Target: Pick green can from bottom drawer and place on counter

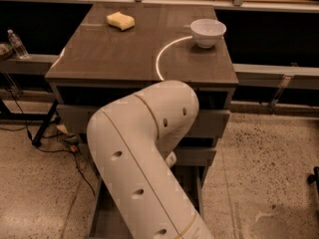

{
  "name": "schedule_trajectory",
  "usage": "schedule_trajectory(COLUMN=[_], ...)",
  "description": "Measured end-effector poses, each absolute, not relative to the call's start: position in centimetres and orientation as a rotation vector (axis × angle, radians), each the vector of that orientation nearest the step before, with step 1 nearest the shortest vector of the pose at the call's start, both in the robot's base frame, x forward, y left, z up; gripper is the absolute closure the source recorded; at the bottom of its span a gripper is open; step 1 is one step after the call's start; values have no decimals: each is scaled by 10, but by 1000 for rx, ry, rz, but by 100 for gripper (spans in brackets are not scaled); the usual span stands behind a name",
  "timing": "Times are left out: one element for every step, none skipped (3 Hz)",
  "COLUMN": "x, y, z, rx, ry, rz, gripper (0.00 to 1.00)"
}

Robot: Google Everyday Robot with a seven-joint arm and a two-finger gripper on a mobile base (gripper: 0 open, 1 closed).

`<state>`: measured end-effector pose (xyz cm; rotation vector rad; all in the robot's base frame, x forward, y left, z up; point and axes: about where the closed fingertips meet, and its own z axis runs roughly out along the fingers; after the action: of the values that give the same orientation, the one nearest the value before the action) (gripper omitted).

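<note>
Nearest the cam: the big white arm [144, 153], elbow bent high in front of the cabinet, forearm dropping behind it toward the bottom drawer [107, 222], which is pulled out w/ a strip of grey floor showing at lower left. The gripper is hidden behind the arm's own bulk, somewhere low over or inside that drawer; can't tell if it's wide, narrow or holding anything.

The green can isn't visible either. If it's in the drawer, it sits in the part the arm covers. So the key relation, which way the can lies from the gripper and whether it stands upright, can't be read here. Judging by the arm's pose, the move is up and out, i.e. the lift phase.

Above that, the upper drawers [212, 123] peek out to the right of the elbow. Then the counter [114, 54]: the place target lies up and away from the drawer, so the lift must clear those fronts. On it, a white arc [164, 59], a white bowl [208, 32] at far right and a yellow sponge [121, 20] at far left; bare space in between.
</note>
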<state>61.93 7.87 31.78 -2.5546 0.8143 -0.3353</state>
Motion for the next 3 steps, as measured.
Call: schedule_trajectory(x=[617, 584, 536], y=[75, 18, -36], z=[318, 330, 320], rx=[-2564, -2682, -2824], ry=[824, 961, 1078], rz=[-334, -308, -179], gripper=[100, 100, 100])
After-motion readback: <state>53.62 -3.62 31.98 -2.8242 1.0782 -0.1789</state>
